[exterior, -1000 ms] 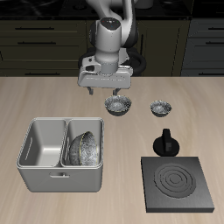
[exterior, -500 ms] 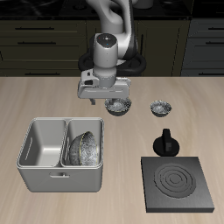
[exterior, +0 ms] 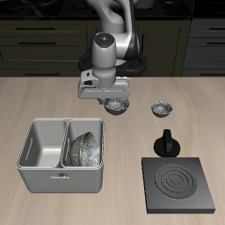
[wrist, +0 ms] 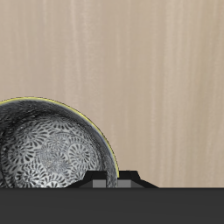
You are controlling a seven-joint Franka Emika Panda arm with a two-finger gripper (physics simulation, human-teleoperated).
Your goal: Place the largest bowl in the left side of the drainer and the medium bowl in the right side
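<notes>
The drainer [exterior: 39, 169] stands near the table's front edge. The largest bowl [exterior: 84, 148] lies tilted in the drainer's left side; the other compartment is empty. Farther back, the medium bowl [exterior: 118, 107] rests on the table, partly hidden by my gripper [exterior: 107, 97], which hangs low at its rim with the fingers closed on it. The wrist view shows this bowl's dark mottled inside [wrist: 48, 144] close up, against bare wood.
The smallest bowl [exterior: 161, 108] sits beside the medium one. A black knobbed object [exterior: 166, 143] stands behind a black square stove plate [exterior: 178, 185] toward the front edge. Dark cabinets run behind the table.
The gripper has come down over the medium bowl, from well above it to its rim. The medium bowl has shifted slightly; the other bowls and the drainer have not moved.
</notes>
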